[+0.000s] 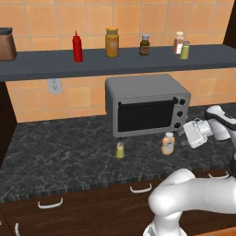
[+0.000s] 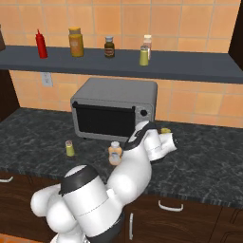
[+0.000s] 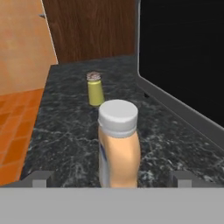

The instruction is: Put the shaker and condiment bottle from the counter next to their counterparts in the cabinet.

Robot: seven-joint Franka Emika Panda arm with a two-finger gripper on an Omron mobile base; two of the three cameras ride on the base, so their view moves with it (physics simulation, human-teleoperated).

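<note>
Left base view: the condiment bottle (image 1: 168,144) is standing upright on the marbled counter (image 1: 69,156), long axis vertical, cap up, just in front of the grey toaster oven (image 1: 146,104); the shaker (image 1: 120,150) is standing upright, apart to its left. The gripper (image 1: 184,133) is reaching in level from the right, just beside the bottle. On the cabinet (image 1: 46,64) a red squeeze bottle (image 1: 77,47) is standing. Right base view: the bent white arm is covering the wrist; the peach bottle (image 2: 114,153) and shaker (image 2: 70,148) are sitting on the stone. Hand view: the rounded, smooth bottle (image 3: 118,148) is standing between the wide-apart fingertips (image 3: 38,179), neither touching it; the shaker (image 3: 95,89) is standing beyond.
</note>
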